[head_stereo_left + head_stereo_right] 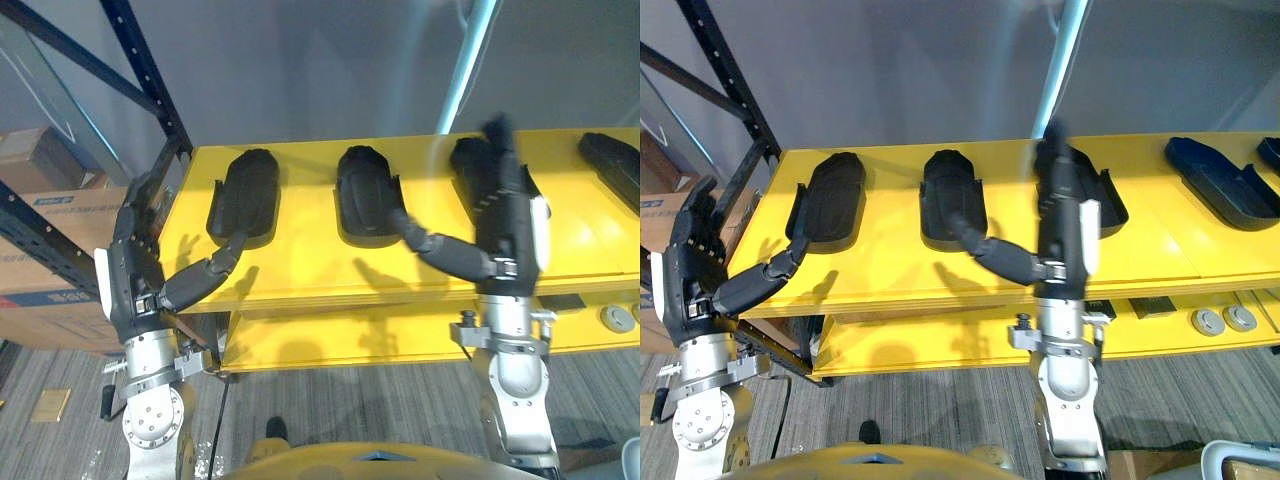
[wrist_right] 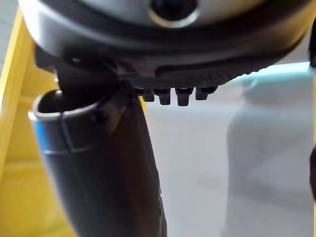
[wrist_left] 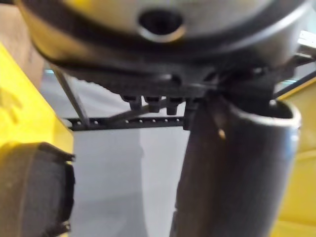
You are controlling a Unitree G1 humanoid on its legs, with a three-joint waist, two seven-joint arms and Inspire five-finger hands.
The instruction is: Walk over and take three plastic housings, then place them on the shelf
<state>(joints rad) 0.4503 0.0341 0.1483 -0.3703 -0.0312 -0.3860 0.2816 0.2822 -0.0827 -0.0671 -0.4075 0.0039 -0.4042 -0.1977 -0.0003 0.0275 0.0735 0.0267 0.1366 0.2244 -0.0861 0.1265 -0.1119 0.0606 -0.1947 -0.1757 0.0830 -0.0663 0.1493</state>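
Hands spread wide, fingers straight: right hand (image 1: 510, 225) hovers over the third plastic housing from the left on the yellow shelf (image 1: 300, 270); left hand (image 1: 130, 270) is beside the shelf's left end.

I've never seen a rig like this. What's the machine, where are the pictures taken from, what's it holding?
This is a humanoid robot whose two arms end in dark fingered hands. The two wide pictures come from cameras in its head, looking down; the two close-ups come from a camera on each wrist. In front is a yellow shelf with black plastic housings, among them a left housing, a middle housing and a third housing. The left hand and the right hand are open and hold nothing.
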